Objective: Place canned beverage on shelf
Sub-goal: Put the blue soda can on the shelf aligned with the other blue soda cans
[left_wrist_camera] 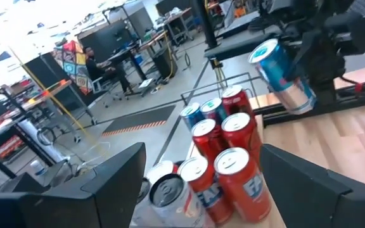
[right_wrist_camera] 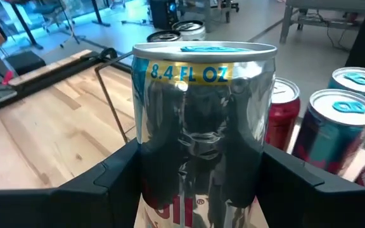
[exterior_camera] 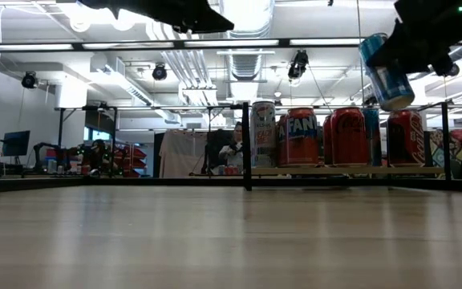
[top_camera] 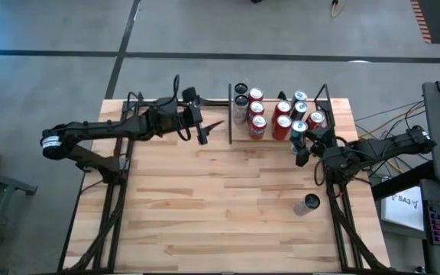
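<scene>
1. The shelf (top_camera: 323,99) sits at the far edge of the tabletop (top_camera: 228,206), right of centre, with black rods along its sides and upright posts at its corners.
2. Cans crowd the shelf in two groups: a left cluster (top_camera: 249,111) beside the left post and a right cluster (top_camera: 292,114). A narrow bare strip of board lies between them.
3. The right gripper (top_camera: 299,141) is clamped on a slim blue-and-silver can (top_camera: 297,131), held just at the near edge of the shelf, beside the right cluster.
4. The low view shows what the top-down view cannot: the held can (exterior_camera: 387,72) is tilted and hangs clear above the tops of the standing cans (exterior_camera: 347,135), not touching them.
5. The right wrist view shows the can (right_wrist_camera: 201,126) filling the space between the two fingers (right_wrist_camera: 106,183), with neighbouring can tops (right_wrist_camera: 344,123) close beside it.
6. The left gripper (top_camera: 202,131) hovers above the table just left of the shelf's left post, its fingers apart and holding nothing.
7. The left wrist view looks across the packed cans (left_wrist_camera: 233,158) to the right arm's can (left_wrist_camera: 282,76) raised beyond them.
8. One more can (top_camera: 309,203) stands alone on the tabletop near the right edge, well apart from the shelf.
9. The broad near half of the tabletop is open wood.
</scene>
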Controlling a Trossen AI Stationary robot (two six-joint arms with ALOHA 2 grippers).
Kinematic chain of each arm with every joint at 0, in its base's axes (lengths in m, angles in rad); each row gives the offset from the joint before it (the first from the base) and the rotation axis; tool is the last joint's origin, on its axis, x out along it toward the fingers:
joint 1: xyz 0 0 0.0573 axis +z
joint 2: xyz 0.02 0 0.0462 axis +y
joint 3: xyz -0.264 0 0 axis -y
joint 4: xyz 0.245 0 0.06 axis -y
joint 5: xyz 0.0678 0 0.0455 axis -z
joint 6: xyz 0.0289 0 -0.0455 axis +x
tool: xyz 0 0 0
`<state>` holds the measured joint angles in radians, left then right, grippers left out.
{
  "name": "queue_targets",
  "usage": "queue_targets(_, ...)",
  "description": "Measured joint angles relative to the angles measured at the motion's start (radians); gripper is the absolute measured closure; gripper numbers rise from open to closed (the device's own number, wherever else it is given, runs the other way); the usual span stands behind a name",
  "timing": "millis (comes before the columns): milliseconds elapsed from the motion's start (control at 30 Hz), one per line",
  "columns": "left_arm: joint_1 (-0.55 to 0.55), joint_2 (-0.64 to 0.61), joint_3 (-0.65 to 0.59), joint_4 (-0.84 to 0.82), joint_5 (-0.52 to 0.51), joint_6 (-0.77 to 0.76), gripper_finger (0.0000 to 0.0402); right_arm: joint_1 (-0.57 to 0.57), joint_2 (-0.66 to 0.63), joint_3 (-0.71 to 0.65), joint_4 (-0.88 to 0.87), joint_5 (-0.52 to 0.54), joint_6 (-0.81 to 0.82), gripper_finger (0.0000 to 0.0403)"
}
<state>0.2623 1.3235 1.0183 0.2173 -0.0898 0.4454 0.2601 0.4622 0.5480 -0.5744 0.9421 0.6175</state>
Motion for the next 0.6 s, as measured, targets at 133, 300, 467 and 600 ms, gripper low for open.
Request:
queue_targets(133,0.028,-0.004,0.0,-0.016,0.003,0.005,0.0109,0.001,-0.052,-0.035,-0.004,0.02,0.0,0.0166)
queue_targets(300,0.056,-0.004,-0.002,-0.018,0.003,0.025,0.0109,0.001,-0.071,-0.107,0.022,0.067,0.015,0.0166)
queue_targets(467,0.08,-0.008,-0.003,-0.018,0.003,0.04,0.0109,0.001,-0.069,-0.159,0.064,0.108,0.019,0.0166)
queue_targets(600,0.095,-0.011,-0.003,-0.018,0.003,0.044,0.0109,0.001,-0.069,-0.196,0.092,0.134,0.019,0.0166)
